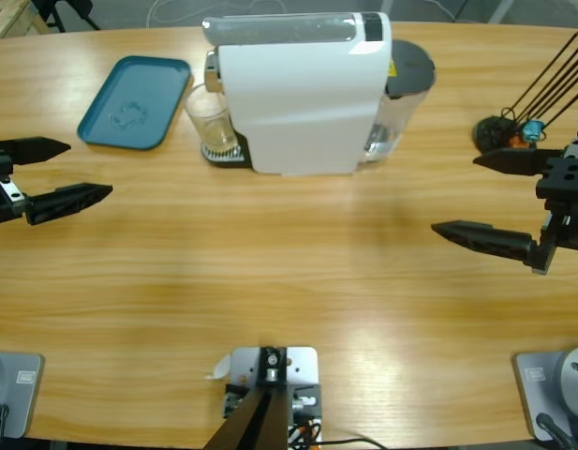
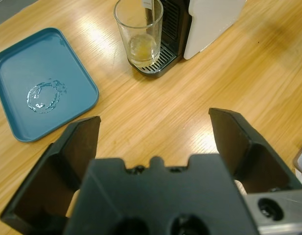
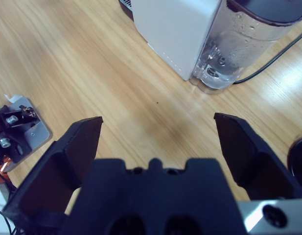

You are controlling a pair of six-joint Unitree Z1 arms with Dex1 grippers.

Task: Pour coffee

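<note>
A small clear glass (image 1: pixel 210 122) (image 2: pixel 139 33) stands on the drip grille (image 2: pixel 155 64) under the spout of the white coffee machine (image 1: pixel 298 89) (image 2: pixel 209 22). A shallow layer of amber coffee (image 2: pixel 141 48) lies in its bottom. My left gripper (image 1: pixel 68 171) (image 2: pixel 153 132) is open at the table's left edge, well short of the glass, with nothing between its jaws. On the right side my right gripper (image 1: pixel 457 195) (image 3: pixel 158 132) is open and holds nothing, facing the machine's clear water tank (image 3: pixel 239 49) (image 1: pixel 401 108).
A teal tray (image 1: pixel 136 101) (image 2: pixel 40 81) with a ring of water drops lies left of the glass. A black cable (image 3: pixel 273 63) runs from behind the tank. A black stand with rods (image 1: pixel 502 131) sits at the far right. Bare wood lies between the grippers.
</note>
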